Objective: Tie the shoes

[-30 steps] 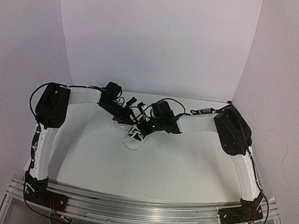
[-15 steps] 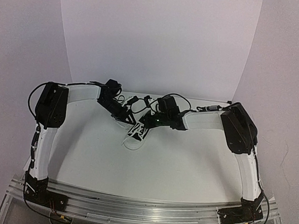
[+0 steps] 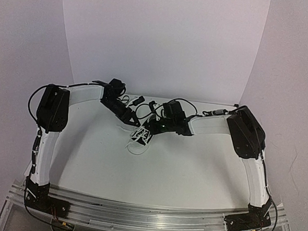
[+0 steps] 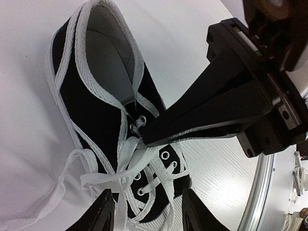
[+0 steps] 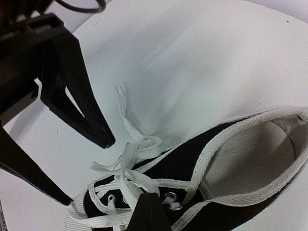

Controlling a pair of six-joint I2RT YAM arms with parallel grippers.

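Observation:
A small black canvas sneaker [image 3: 139,137] with a white sole and long white laces lies at the back middle of the table. In the left wrist view the sneaker [image 4: 96,106] fills the frame, and my left gripper [image 4: 146,195] is open with one finger on each side of the laced front. My right gripper [image 4: 144,137] reaches in from the right, shut on a white lace [image 4: 130,159] near the top eyelets. In the right wrist view my right gripper [image 5: 149,196] pinches the lace [image 5: 127,154] above the shoe [image 5: 226,163]. The left gripper's fingers [image 5: 91,120] stand open beside it.
The white table [image 3: 155,173] is walled by white panels behind and at both sides. Both arms meet over the shoe at the back [image 3: 143,125]. A loose lace loop [image 3: 136,147] trails toward the front. An aluminium rail [image 3: 148,217] runs along the near edge.
The right arm's elbow has swung a little to the right and its gripper has shifted slightly. The left gripper has lifted slightly. The shoe stays roughly in place.

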